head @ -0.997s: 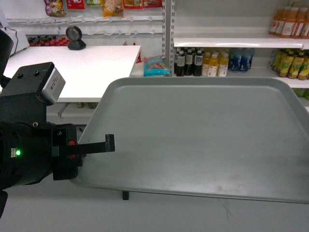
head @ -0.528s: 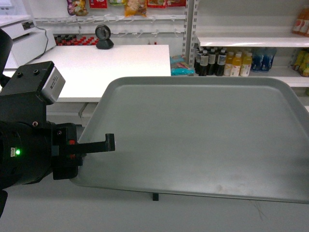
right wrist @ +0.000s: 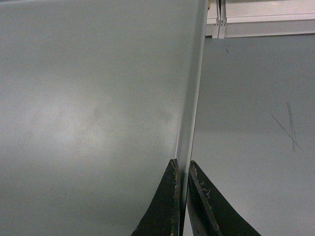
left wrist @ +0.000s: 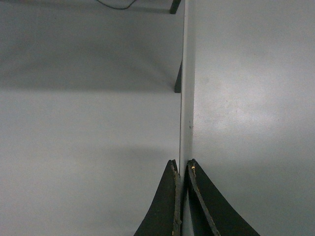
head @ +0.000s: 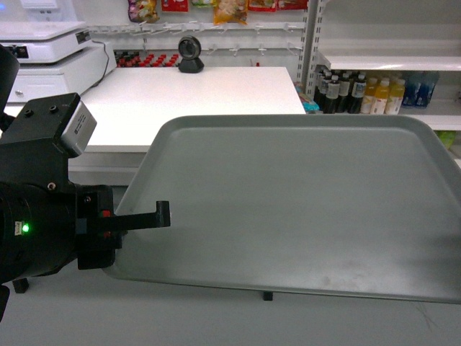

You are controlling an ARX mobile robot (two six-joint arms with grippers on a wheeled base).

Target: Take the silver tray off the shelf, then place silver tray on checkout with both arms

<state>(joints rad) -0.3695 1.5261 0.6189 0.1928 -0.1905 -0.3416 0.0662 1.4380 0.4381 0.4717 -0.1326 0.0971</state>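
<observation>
While both claws (left wrist: 181,169) (right wrist: 182,167) pinch opposite tray (head: 288,209) rims, keep level and carry evenly toward bench (head: 209,94).

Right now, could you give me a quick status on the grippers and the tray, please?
Left gripper shut on tray rim. Right gripper shut on opposite rim. Tray held off shelf, short of checkout. Checkout's near part bare.
</observation>
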